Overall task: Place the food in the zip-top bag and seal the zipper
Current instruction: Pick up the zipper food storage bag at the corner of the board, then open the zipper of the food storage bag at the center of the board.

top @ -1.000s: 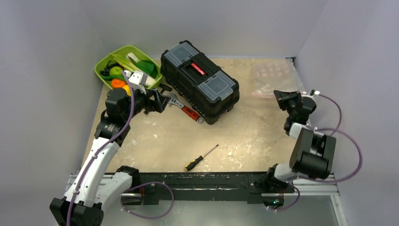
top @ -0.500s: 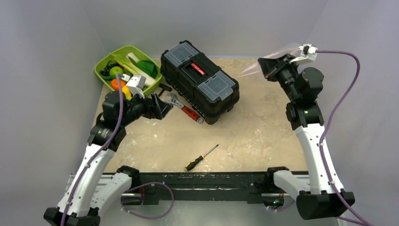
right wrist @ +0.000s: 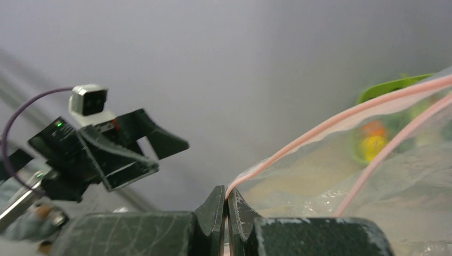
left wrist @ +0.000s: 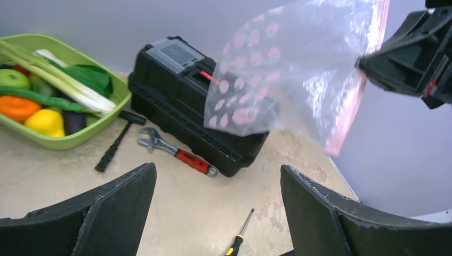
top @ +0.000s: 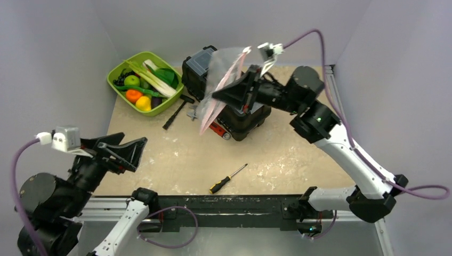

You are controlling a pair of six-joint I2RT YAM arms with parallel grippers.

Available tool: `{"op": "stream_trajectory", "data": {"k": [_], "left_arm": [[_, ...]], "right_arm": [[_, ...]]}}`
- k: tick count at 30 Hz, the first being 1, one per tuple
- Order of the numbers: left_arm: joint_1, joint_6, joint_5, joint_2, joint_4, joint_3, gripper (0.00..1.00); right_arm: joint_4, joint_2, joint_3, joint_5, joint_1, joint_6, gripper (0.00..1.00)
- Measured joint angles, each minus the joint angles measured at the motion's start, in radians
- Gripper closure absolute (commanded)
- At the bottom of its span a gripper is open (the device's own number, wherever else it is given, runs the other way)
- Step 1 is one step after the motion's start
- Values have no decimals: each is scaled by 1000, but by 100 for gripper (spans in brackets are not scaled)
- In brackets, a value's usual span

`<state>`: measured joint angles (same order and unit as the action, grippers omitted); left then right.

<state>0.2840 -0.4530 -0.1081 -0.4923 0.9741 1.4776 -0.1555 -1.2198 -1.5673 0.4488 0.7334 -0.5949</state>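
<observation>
The zip-top bag [top: 223, 74], clear with pink dots, hangs in the air over the toolbox. My right gripper [top: 215, 96] is shut on its mouth edge, at the pink zipper [top: 213, 109]. In the right wrist view the closed gripper [right wrist: 226, 195] pinches the zipper [right wrist: 330, 124], and the bag [right wrist: 384, 170] spreads right. The left wrist view shows the bag [left wrist: 288, 69] and zipper [left wrist: 354, 101] too. The food [top: 141, 85] lies in the lime-green tray [top: 114, 74], also in the left wrist view [left wrist: 48, 96]. My left gripper [top: 136, 152] is open and empty near the front left, shown wide apart in its own view [left wrist: 218, 176].
A black toolbox [top: 198, 64] stands mid-back, partly behind the bag, also in the left wrist view [left wrist: 176, 96]. A red-handled wrench [left wrist: 176, 153] and a black hammer [top: 176, 112] lie between the tray and the toolbox. A screwdriver [top: 228, 178] lies near the front edge.
My right arm swung from the back right corner leftward over the toolbox, carrying the bag up with it. My left arm pulled back from beside the tray to the front left.
</observation>
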Motion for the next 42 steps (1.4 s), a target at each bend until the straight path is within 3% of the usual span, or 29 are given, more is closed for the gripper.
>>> {"op": "stream_trajectory", "data": {"k": [4, 11, 19, 24, 31, 37, 42], "left_arm": [[0, 0, 93, 13, 84, 80, 14], [0, 8, 117, 16, 160, 60, 15], [6, -37, -209, -49, 17, -353, 20], [76, -83, -237, -77, -59, -466, 16], [339, -78, -35, -88, -136, -470, 22], [625, -28, 270, -253, -116, -408, 22], [750, 13, 470, -385, -99, -344, 27]], "right_arm": [[85, -92, 7, 80, 129, -61, 100], [164, -161, 243, 119, 162, -160, 100], [165, -151, 486, 3, 161, -277, 100], [163, -128, 530, -111, 161, -393, 100], [168, -119, 586, -203, 163, -550, 100], [169, -120, 586, -242, 166, -612, 100], [167, -120, 586, -256, 173, -637, 100]]}}
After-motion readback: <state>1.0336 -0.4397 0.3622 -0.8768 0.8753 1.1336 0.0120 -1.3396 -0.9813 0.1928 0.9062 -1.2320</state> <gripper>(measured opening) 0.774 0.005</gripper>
